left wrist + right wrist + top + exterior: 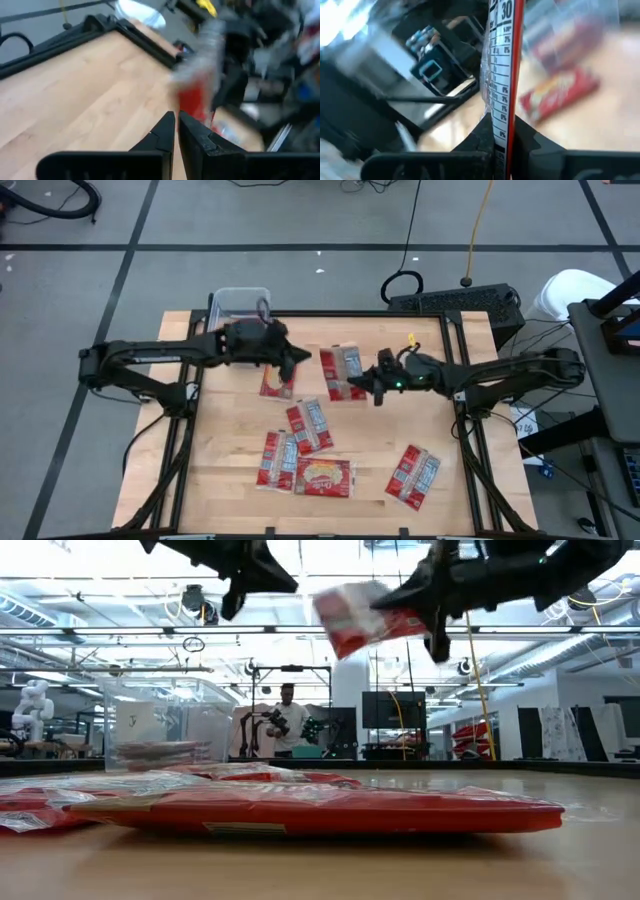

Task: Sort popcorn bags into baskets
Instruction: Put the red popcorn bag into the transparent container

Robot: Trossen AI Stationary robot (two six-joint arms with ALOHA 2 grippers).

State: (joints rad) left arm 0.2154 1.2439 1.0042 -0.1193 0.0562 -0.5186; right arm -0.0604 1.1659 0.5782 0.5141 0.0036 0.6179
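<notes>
As seen from above, the right gripper holds a bag mid-worktop, the tub far-left beyond the clenched, empty left gripper. Low down, the bag hangs lifted. At the right wrist, fingers pinch its edge.

The left wrist view smears the held popcorn bag beyond reading.

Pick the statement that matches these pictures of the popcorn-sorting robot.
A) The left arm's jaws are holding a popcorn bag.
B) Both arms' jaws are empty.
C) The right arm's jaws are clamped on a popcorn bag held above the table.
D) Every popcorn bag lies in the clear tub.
C: the right gripper pinches a popcorn bag edge-on, and the low view shows that bag lifted off the table.
</notes>
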